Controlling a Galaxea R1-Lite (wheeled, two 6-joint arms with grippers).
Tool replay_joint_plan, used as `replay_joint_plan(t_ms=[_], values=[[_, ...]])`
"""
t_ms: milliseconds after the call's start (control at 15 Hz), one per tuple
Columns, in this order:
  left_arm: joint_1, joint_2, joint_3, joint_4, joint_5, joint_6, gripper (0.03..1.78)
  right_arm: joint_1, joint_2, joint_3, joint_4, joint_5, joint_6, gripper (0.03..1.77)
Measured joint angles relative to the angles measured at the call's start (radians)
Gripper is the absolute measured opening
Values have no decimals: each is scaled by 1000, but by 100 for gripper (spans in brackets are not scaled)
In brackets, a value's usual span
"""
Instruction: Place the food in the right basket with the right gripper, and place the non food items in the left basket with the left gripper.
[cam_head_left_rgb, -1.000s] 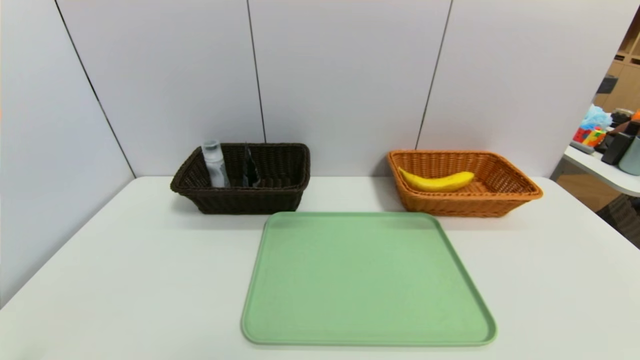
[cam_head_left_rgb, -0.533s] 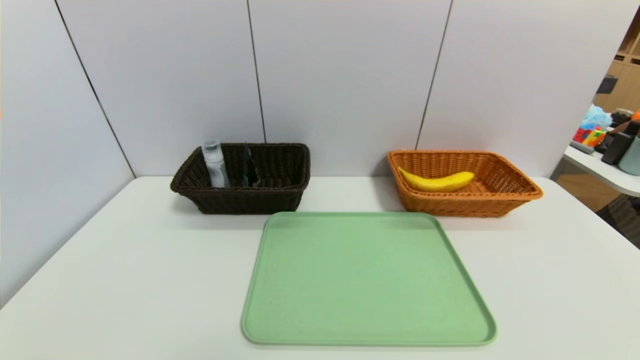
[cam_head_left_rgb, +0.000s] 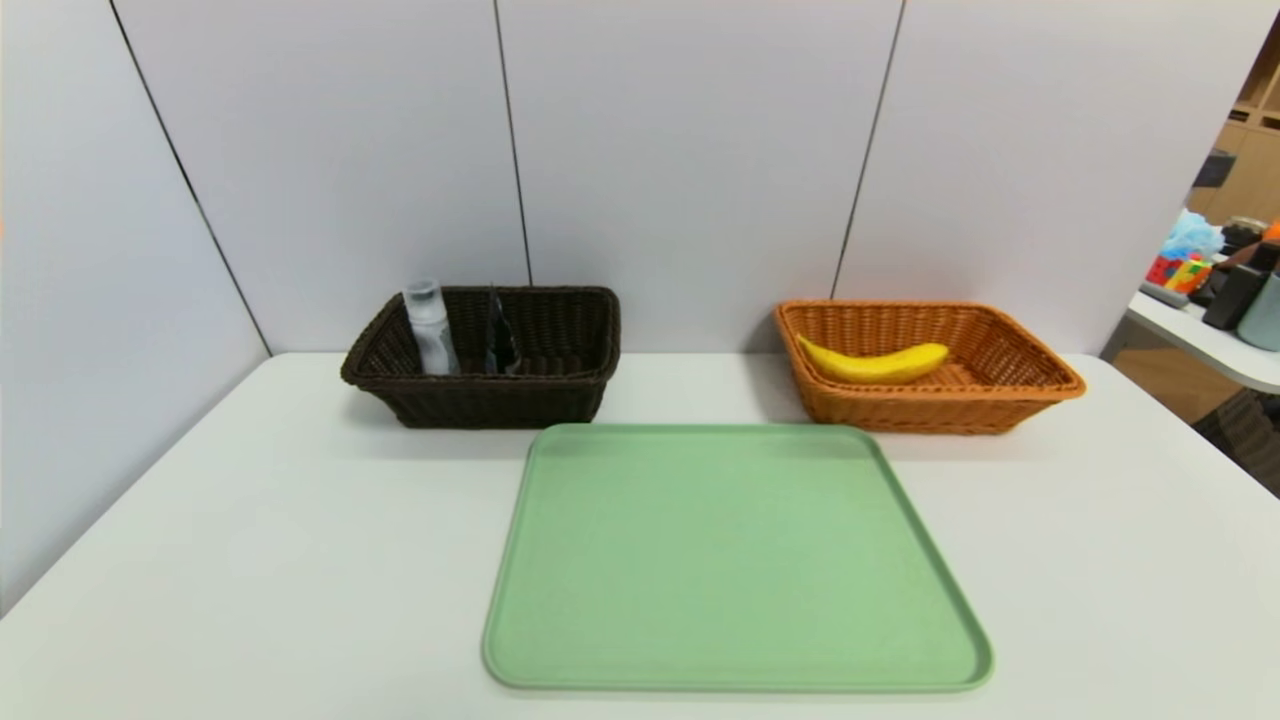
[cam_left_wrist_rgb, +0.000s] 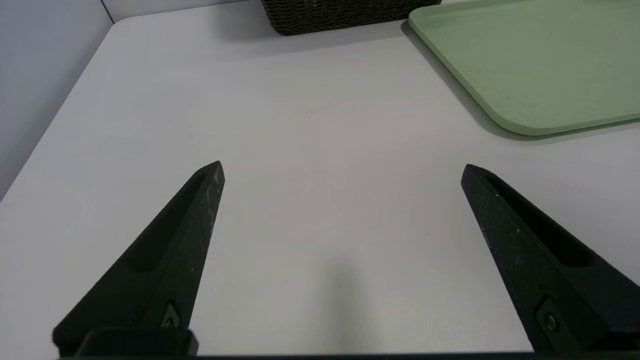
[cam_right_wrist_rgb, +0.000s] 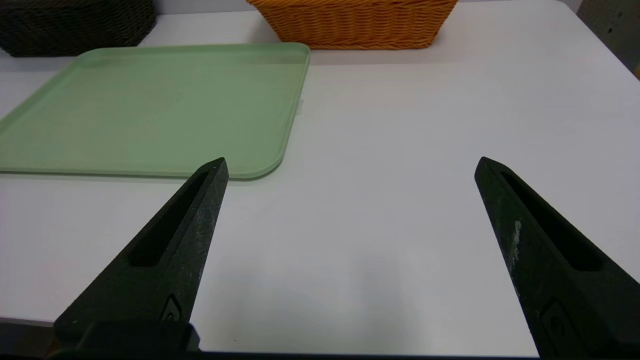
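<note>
Both grippers, left (cam_left_wrist_rgb: 343, 162) and right (cam_right_wrist_rgb: 354, 157), wait spread and empty at the table's (cam_head_left_rgb: 300, 560) near edge. Toward its far edge, the banana (cam_head_left_rgb: 874, 364) lies in the orange basket (cam_head_left_rgb: 930, 413); the upright-leaning bottle (cam_head_left_rgb: 432, 330) could tip if an arm knocked the dark basket (cam_head_left_rgb: 495, 405).

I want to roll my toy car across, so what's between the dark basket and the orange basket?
Just bare white table between the dark basket and the orange basket, as the head view shows.
</note>
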Motion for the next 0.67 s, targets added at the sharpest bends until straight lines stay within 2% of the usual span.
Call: replay_joint_plan(t_ms=[467,667], values=[[-2,-74,11,-6,0,-5,169,0,-72,135,-243,-13,-43,170],[-2,-79,25,-59,0,-5,169,0,-77,212,-343,-13,-44,170]])
